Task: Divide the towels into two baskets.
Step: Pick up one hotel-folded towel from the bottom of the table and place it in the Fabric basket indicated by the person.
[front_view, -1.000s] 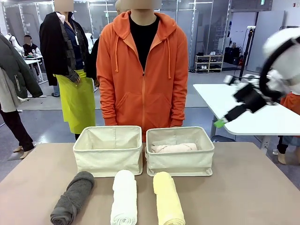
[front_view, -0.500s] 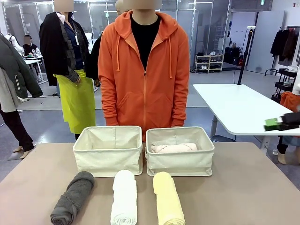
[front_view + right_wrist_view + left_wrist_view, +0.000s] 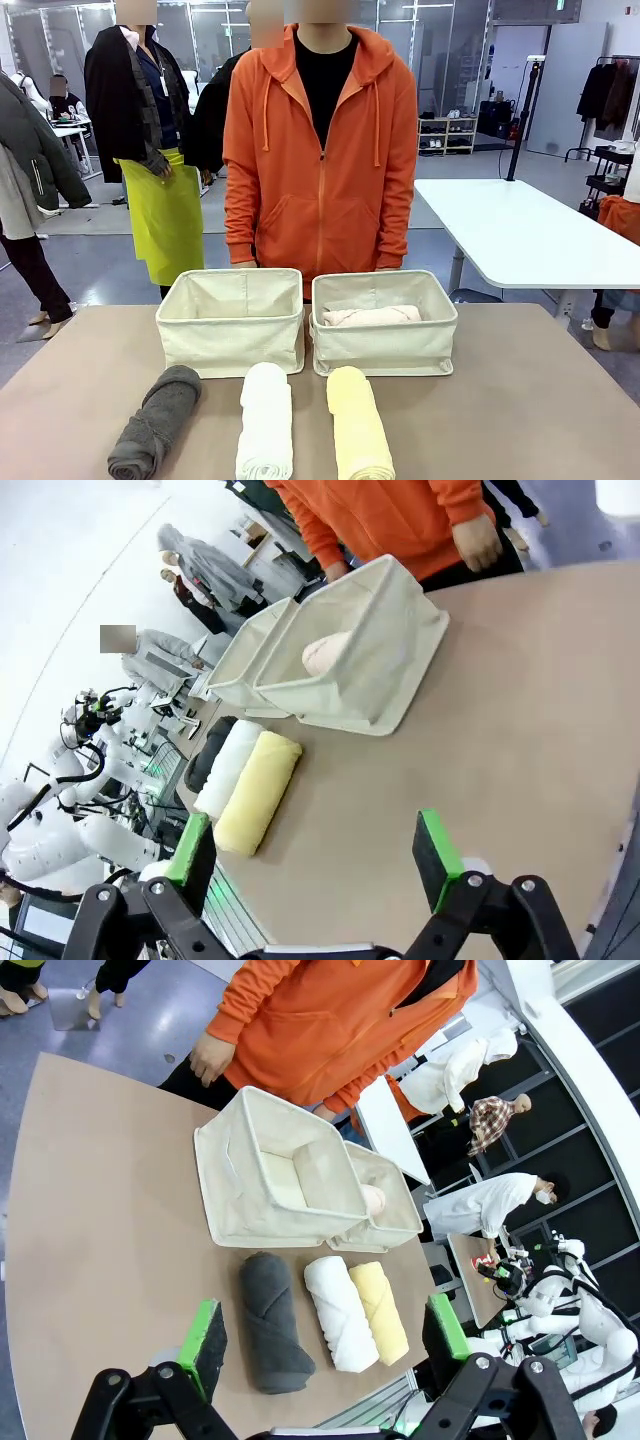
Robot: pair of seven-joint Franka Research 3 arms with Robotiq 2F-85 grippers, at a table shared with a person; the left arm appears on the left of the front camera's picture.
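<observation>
Canvas baskets: two cream bins, left basket (image 3: pixel 230 345) and right basket (image 3: pixel 385 352), just beside each other at the middle of the surface (image 3: pixel 530 400), soft sides upright.
Pink-beige towel (image 3: pixel 372 316): rolled, lying crosswise inside the right basket, below its rim.
Left basket interior: cream lining in plain sight down to the bottom.
Grey towel (image 3: pixel 155 425): rolled, slanted, on the surface in front of the left basket and apart from it.
White towel (image 3: pixel 266 420): rolled, between the grey and yellow rolls, its far end near the left basket's front wall.
Yellow towel (image 3: pixel 358 425): rolled, its far end just beside the right basket's front wall.
Edges: the three rolls run toward the robot-side edge of the surface; the baskets stand nearer the far edge.
Open room: wide bare brown surface left of the grey towel and left basket, and right of the yellow towel and right basket.
Person (image 3: pixel 320 180): orange hoodie, standing at the far edge behind the baskets, arms down.
Left hand (image 3: pixel 325 1330): green-padded fingers spread wide, nothing between them, raised over the near edge.
Right hand (image 3: pixel 312 848): fingers spread wide, holding nothing, raised above bare surface on the right-basket side.
</observation>
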